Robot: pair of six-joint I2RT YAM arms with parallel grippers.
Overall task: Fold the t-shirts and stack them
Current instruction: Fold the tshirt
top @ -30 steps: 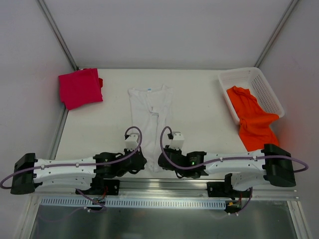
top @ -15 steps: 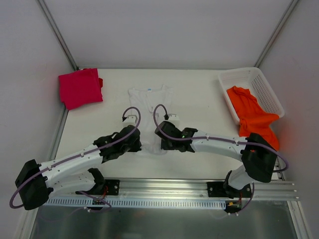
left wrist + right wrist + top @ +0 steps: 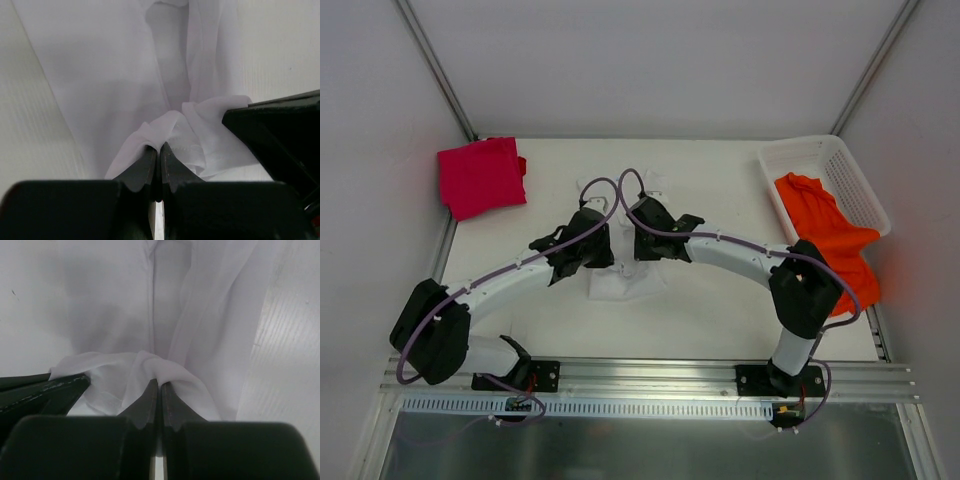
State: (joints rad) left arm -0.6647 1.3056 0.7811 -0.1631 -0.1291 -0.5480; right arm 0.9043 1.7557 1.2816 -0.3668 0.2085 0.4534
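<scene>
The white t-shirt [image 3: 622,286] lies mid-table, its lower half doubled back over itself. My left gripper [image 3: 601,224] and right gripper [image 3: 638,224] hang side by side above it, hiding most of its upper part. In the left wrist view the left gripper [image 3: 160,146] is shut on a pinch of the white t-shirt's [image 3: 100,75] hem. In the right wrist view the right gripper [image 3: 159,382] is shut on a fold of the same shirt [image 3: 115,305]. A folded magenta-red t-shirt [image 3: 480,177] sits far left. The orange t-shirt [image 3: 830,240] spills out of the basket.
A white lattice basket [image 3: 802,146] stands at the far right corner of the table, with the orange cloth draped over its near rim. Grey walls close the table on the left, back and right. An aluminium rail [image 3: 650,375] runs along the near edge.
Both arms have reached from the near edge toward the far side, carrying the white t-shirt's hem up over its body. The shirt now shows much shorter.
</scene>
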